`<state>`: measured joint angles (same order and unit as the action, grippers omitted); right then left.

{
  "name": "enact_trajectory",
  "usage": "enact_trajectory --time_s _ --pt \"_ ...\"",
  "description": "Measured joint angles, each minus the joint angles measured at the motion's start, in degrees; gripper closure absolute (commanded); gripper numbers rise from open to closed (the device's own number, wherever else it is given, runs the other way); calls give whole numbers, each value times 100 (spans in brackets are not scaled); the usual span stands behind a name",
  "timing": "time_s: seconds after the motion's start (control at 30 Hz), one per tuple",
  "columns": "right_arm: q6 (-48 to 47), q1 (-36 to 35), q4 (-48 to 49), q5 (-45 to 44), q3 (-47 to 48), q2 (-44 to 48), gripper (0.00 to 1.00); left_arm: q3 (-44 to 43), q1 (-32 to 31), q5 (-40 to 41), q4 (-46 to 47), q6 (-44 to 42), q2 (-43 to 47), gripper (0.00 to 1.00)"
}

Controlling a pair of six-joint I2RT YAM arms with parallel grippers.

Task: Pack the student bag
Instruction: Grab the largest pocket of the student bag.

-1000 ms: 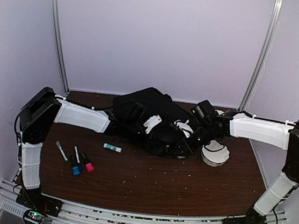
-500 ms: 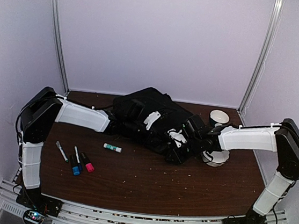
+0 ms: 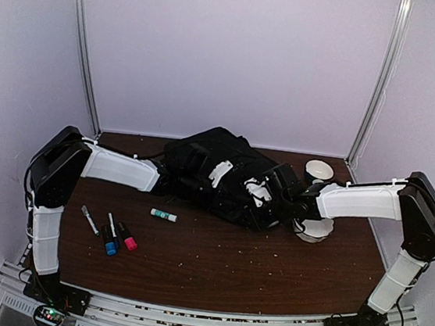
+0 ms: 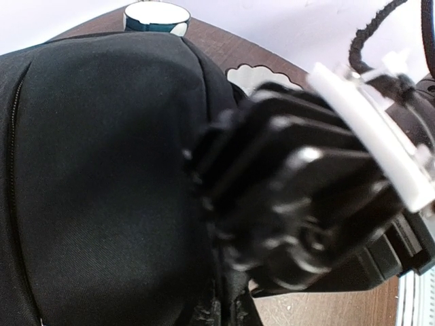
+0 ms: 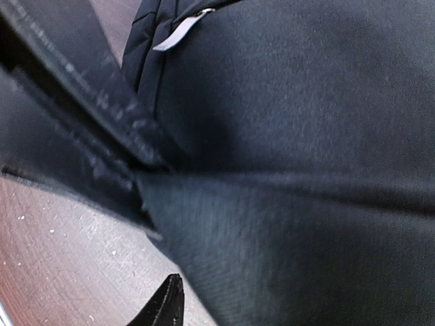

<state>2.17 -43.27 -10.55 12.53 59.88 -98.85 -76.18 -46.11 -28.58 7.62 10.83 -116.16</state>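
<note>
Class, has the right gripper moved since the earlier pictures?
Yes. The right gripper came down toward the table.

Brown table (image 3: 213, 269) holds student bag (image 3: 213, 170), markers (image 3: 111, 233), cup (image 3: 319, 170).

Left arm (image 3: 118, 169): white moulded shells covering the links, rounded black housing bulging at the elbow. Right arm (image 3: 358, 201): wearing matching white shells, black elbow. Bases (image 3: 56, 300): black, green lights glowing. Right wrist: black braided cable (image 4: 370, 34) looping over a white plate (image 4: 367, 129).

Lab test booth: plain walls (image 3: 230, 54), metal rail (image 3: 184, 315), table (image 3: 229, 268)
</note>
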Motion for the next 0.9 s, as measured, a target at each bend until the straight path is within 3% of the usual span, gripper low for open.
enact_trajectory --time_s 0.13,0.37,0.9 --pt "17 0 81 -63 98 -136 68 0 4 -50 26 50 -11 100" --pt "-31 0 155 -111 98 -149 92 35 7 -101 146 92 -17 100" --pt "-50 238 -96 168 -155 382 99 39 15 -98 164 20 -17 100"
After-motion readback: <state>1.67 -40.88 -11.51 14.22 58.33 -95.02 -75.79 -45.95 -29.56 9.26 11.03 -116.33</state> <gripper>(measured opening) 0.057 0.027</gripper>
